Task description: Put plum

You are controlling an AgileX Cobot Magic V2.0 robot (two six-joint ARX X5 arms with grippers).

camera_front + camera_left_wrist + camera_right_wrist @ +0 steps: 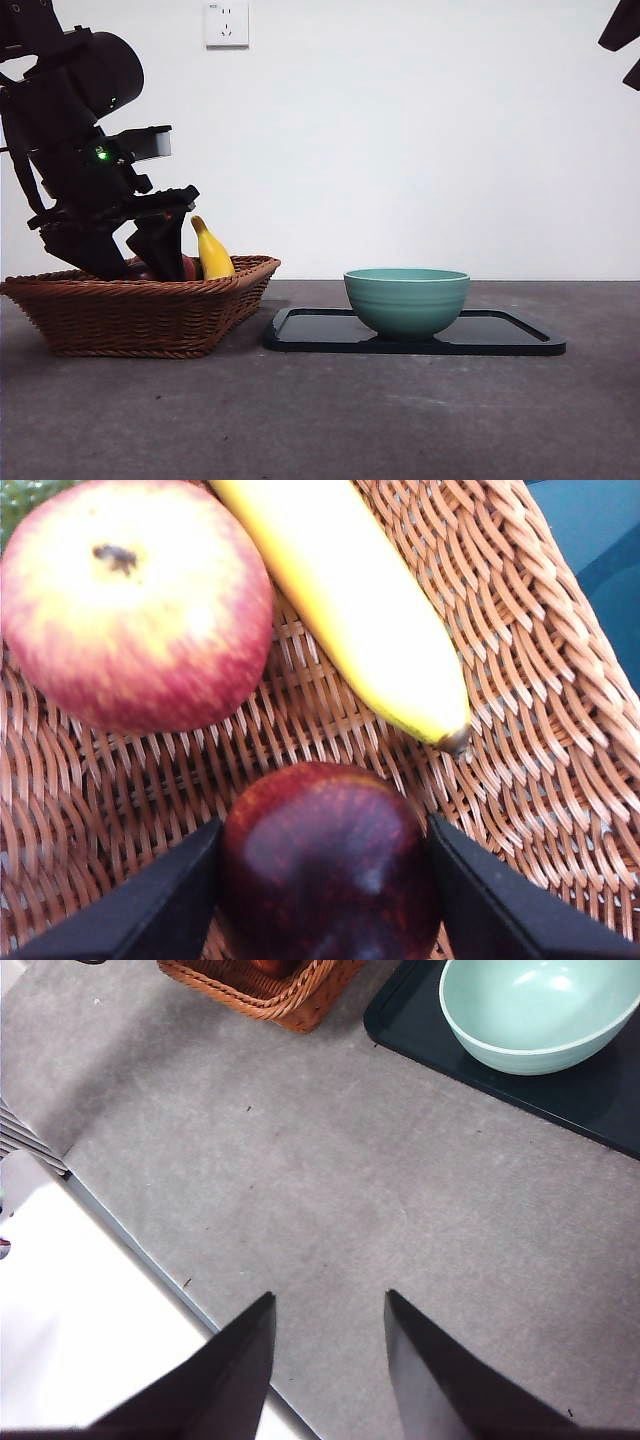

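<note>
Plum [328, 865] sits between your left tool's [325, 880] parted jaws, touching both; bowl [407, 299] lies beyond the basket [140, 315].

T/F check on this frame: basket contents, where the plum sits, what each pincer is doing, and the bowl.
1. The left pincer has a jaw on each side of the plum inside the wicker basket. True.
2. The plum lies in the teal bowl. False: it is in the basket; the right wrist view shows nothing in the visible part of the bowl.
3. The bowl stands on the black tray. True.
4. The right pincer holds the banana. False: it is open above bare table; the banana lies in the basket.
5. A red-yellow apple shares the basket. True.
</note>
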